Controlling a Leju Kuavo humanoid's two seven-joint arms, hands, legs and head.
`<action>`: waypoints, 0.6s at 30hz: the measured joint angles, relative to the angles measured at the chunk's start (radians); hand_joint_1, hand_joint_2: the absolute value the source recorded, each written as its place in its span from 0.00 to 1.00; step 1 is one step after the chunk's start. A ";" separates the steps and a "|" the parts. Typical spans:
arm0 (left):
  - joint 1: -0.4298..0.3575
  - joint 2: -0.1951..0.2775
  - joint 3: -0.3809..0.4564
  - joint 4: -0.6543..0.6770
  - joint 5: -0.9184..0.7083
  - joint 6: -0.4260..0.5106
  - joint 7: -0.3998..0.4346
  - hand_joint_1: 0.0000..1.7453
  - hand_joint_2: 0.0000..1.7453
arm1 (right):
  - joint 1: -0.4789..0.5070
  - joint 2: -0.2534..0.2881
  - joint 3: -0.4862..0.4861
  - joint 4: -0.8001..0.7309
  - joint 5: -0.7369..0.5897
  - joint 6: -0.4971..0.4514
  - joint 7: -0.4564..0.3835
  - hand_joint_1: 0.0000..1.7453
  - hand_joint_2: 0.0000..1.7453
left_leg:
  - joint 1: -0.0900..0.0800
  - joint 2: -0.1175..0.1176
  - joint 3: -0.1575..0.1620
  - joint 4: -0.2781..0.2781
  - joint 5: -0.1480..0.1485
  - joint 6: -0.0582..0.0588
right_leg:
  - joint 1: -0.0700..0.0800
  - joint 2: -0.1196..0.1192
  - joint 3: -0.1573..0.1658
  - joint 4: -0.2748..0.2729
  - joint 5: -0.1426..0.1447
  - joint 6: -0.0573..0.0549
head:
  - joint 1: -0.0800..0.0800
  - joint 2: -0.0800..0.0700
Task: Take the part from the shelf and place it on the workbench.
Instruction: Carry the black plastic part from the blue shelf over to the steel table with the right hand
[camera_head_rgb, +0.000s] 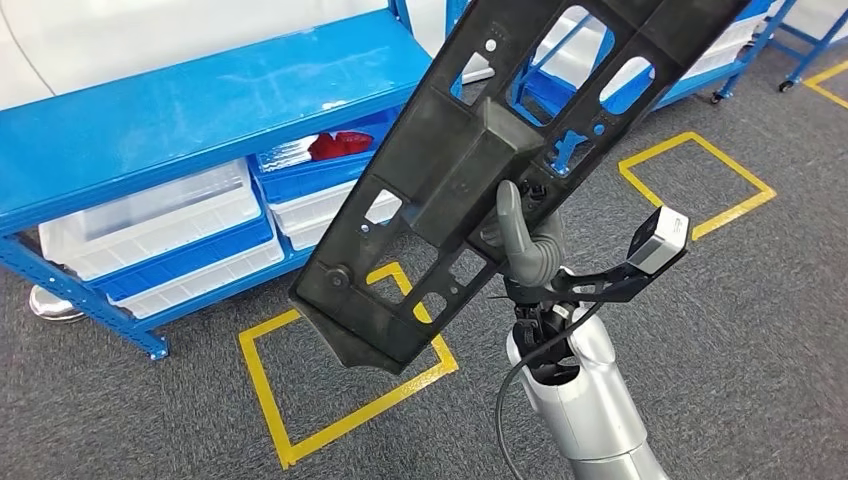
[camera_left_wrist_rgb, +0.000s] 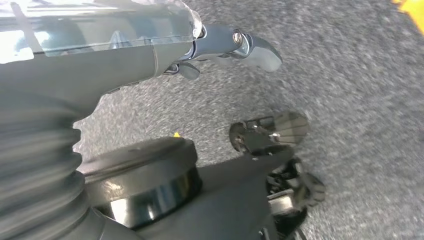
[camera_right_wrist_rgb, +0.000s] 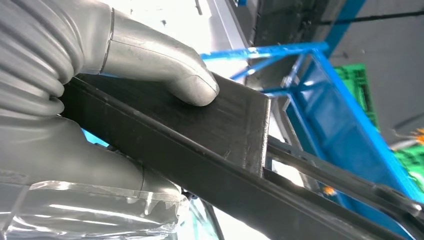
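The part (camera_head_rgb: 470, 170) is a long black plastic panel with cut-out windows and a raised box in its middle. It slants from the lower left to the upper right of the head view, lifted above the floor in front of the shelf. My right hand (camera_head_rgb: 525, 250) grips it from below at the raised box, thumb up against its face. In the right wrist view the thumb (camera_right_wrist_rgb: 165, 65) presses on the part's (camera_right_wrist_rgb: 215, 135) flat black side. My left hand (camera_left_wrist_rgb: 215, 47) hangs over grey carpet, its thumb stretched out and nothing in it.
A blue shelf (camera_head_rgb: 200, 110) stands at the left with white and blue bins (camera_head_rgb: 160, 230) under its top board; one bin holds something red (camera_head_rgb: 340, 145). Another blue rack (camera_head_rgb: 700, 75) is behind the part. Yellow tape squares (camera_head_rgb: 340, 410) (camera_head_rgb: 700, 185) mark the grey carpet.
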 joint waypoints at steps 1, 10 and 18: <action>-0.001 0.000 0.000 0.000 0.000 0.000 0.000 0.00 1.00 | -0.001 0.000 0.000 0.000 0.001 0.001 -0.001 1.00 1.00 | 0.003 -0.026 -0.019 0.046 -0.029 -0.004 | -0.003 0.011 0.001 -0.002 0.002 -0.005 | 0.000 0.000; 0.004 0.001 0.000 0.000 -0.001 -0.002 0.001 0.00 1.00 | 0.002 0.000 -0.003 0.007 0.002 0.004 -0.008 1.00 1.00 | 0.013 -0.164 -0.024 0.012 0.036 0.003 | -0.002 0.135 -0.008 0.016 0.000 0.001 | 0.000 0.000; 0.006 0.001 0.000 0.000 0.003 -0.004 0.000 0.00 1.00 | 0.003 -0.001 -0.009 0.006 0.003 0.010 -0.009 1.00 1.00 | 0.013 -0.096 -0.005 -0.034 0.044 0.039 | -0.004 0.044 -0.115 0.205 -0.094 0.044 | 0.000 0.000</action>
